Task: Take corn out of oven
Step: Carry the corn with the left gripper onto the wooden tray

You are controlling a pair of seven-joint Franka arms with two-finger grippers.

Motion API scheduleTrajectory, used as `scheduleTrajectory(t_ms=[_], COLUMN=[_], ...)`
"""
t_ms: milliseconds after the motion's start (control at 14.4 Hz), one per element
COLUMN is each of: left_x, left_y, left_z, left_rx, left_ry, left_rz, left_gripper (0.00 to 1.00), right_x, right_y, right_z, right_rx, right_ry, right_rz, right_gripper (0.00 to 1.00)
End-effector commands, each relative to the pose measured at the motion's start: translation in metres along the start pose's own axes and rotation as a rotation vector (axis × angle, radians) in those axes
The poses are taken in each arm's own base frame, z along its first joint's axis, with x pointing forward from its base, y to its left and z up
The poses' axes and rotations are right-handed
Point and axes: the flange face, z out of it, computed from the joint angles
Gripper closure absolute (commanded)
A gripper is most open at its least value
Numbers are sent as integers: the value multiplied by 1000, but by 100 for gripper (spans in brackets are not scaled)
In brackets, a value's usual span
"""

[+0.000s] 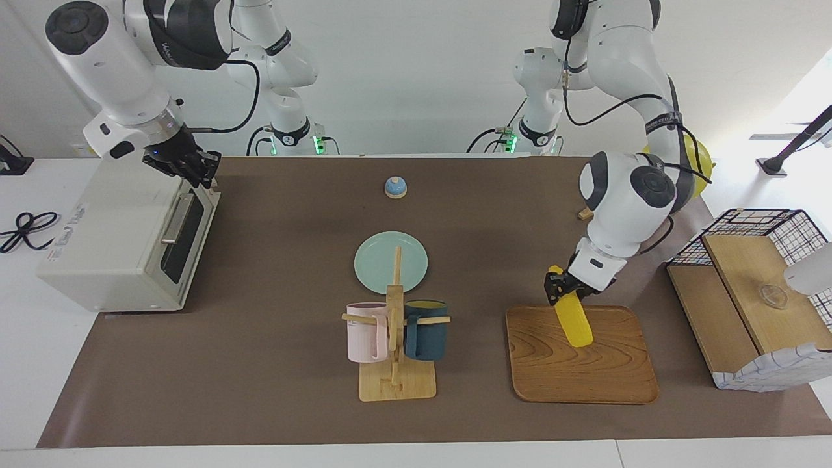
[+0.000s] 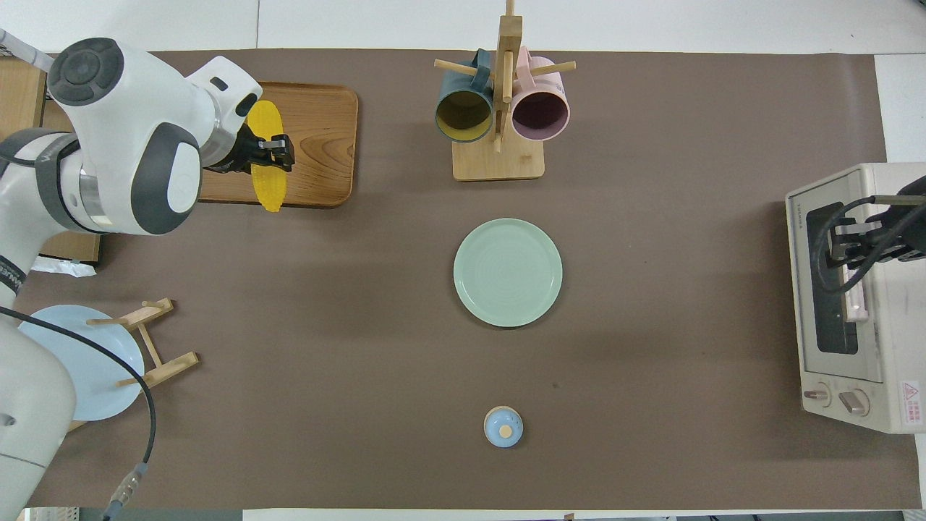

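The bright yellow tapered plastic corn cob [image 1: 573, 320] is pinched in the left gripper's [image 1: 563, 292] jaws over the rectangular wooden tray [image 1: 580, 383], seemingly for set-down, while the right gripper [image 1: 184, 166], whose jaw state cannot be told, waits above the cream-white boxy toaster oven [image 1: 104, 247].

1. Corn [image 1: 573, 323]: bright yellow.
2. Oven [image 1: 110, 240]: cream-white body, dark glass door, silver handle.
3. Tray [image 1: 598, 377]: brown wood, wavy grain.
4. Plate [image 1: 380, 260]: pale green.
5. Mugs: one pink [image 1: 366, 331], one dk teal [image 1: 426, 331] w/ yellow inside.
6. Table mat [image 1: 260, 364]: brown.
7. Small dome [image 1: 395, 187]: lt blue.
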Motion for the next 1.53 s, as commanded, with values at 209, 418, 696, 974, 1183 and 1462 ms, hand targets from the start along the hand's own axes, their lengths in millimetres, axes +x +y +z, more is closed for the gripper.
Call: scheduleTrajectory(t_ms=[209,418,696,974,1183,1462], left_x=[59,66,65,63,53,47], left_y=[-36,-37,-39,-38,-39,-39], left_z=[66,82,82,76,62,23], left_rx=[-40,-31,-25,-17,-14,-9], left_ry=[120,114,107,101,75,36], left_rz=[-49,-17,39,94,122,129], left_gripper=[100,100,100,38,0,0], right_x=[-5,-7,-2,-1,-1,0], right_y=[-6,-17,-14,-12,-13,-12], right_z=[1,-1,-14,-12,-12,-13], right_rx=[37,32,21,31,34,34], right_ry=[-22,-23,13,12,12,18], right_rz=[-30,-46,-42,-39,-41,-42], right_gripper=[0,0,0,0,0,0])
